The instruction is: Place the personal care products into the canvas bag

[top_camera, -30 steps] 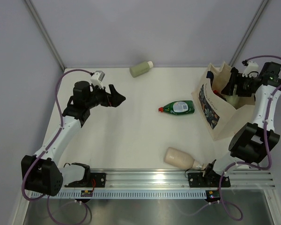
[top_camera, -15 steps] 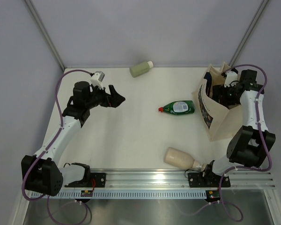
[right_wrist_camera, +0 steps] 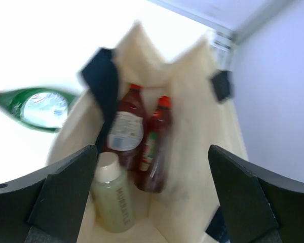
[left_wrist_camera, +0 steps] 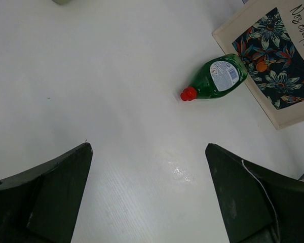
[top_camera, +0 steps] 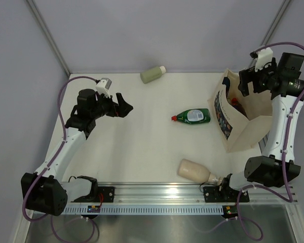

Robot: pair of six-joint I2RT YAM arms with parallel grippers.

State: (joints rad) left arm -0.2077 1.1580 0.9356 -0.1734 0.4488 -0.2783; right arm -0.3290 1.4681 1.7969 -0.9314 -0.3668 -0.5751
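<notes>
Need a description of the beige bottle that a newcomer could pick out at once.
Start at the table's near edge, by the metal rail. The beige bottle lies on its side there, just left of the right arm's base. It is the only beige one: the green bottle lies mid-table and the sage bottle at the far edge.

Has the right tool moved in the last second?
Yes. The right tool lifted out of the canvas bag, now open above its far rim.

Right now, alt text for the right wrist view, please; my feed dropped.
Looking down into the open canvas bag: two dark red bottles and one pale green bottle lie inside. A green bottle lies outside it at left; the right claw is open.
</notes>
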